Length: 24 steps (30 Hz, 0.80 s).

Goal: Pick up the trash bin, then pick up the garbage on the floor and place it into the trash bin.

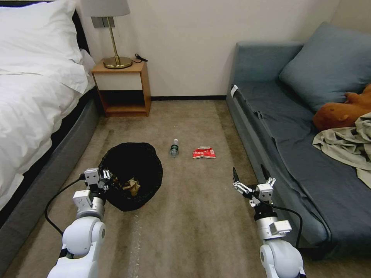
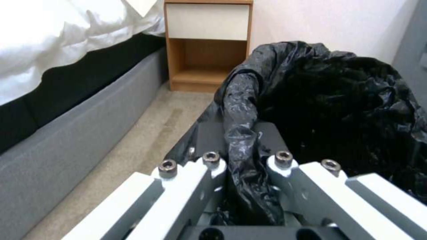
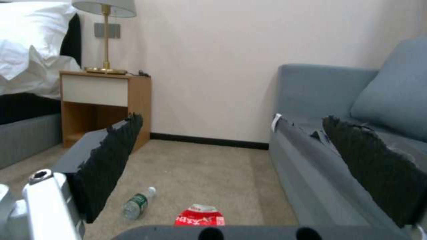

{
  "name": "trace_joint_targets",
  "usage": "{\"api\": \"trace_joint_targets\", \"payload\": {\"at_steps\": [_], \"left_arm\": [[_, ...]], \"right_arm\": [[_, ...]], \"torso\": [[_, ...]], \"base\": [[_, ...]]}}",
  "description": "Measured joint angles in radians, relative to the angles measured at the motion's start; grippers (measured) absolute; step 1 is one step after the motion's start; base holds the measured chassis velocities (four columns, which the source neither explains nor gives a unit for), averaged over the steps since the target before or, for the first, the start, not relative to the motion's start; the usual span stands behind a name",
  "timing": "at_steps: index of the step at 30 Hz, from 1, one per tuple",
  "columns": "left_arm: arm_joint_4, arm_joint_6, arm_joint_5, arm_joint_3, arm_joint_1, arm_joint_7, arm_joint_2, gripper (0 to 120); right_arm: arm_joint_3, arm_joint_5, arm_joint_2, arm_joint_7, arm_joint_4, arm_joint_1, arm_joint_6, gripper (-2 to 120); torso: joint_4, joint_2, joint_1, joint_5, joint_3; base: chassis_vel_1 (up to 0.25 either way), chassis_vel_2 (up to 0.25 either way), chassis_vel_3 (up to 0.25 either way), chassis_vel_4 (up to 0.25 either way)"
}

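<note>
**A:** Head view is showing your left gripper (image 1: pixel 103 178) clamping the rim of the trash bin (image 1: pixel 131 175) — the bag film is bunching between its fingers (image 2: pixel 209 166). Is the hold looking secure?

**B:** You are gripping slippery plastic, probably light. Your right gripper (image 1: pixel 251 181) is hanging released; the bottle (image 1: pixel 174 148) and red-and-white packet (image 1: pixel 204 153) are lying ahead on the carpet (image 1: pixel 201 216) — take the crushable bottle mid-body.
</note>
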Motion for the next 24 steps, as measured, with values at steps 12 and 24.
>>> {"api": "trace_joint_targets", "payload": {"at_steps": [12, 24], "left_arm": [[0.003, 0.000, 0.000, 0.002, -0.005, 0.000, -0.001, 5], [0.011, -0.001, 0.000, 0.002, -0.015, 0.000, -0.001, 5]], "right_arm": [[-0.003, -0.002, 0.000, -0.003, 0.001, 0.000, -0.002, 100], [-0.006, -0.002, 0.001, -0.005, -0.005, 0.008, -0.004, 100]], "torso": [[-0.0001, 0.000, 0.000, 0.0000, 0.000], [0.0000, 0.000, 0.000, 0.0000, 0.000]], "base": [[-0.057, 0.049, 0.058, -0.056], [-0.048, 0.063, 0.058, -0.063]]}}
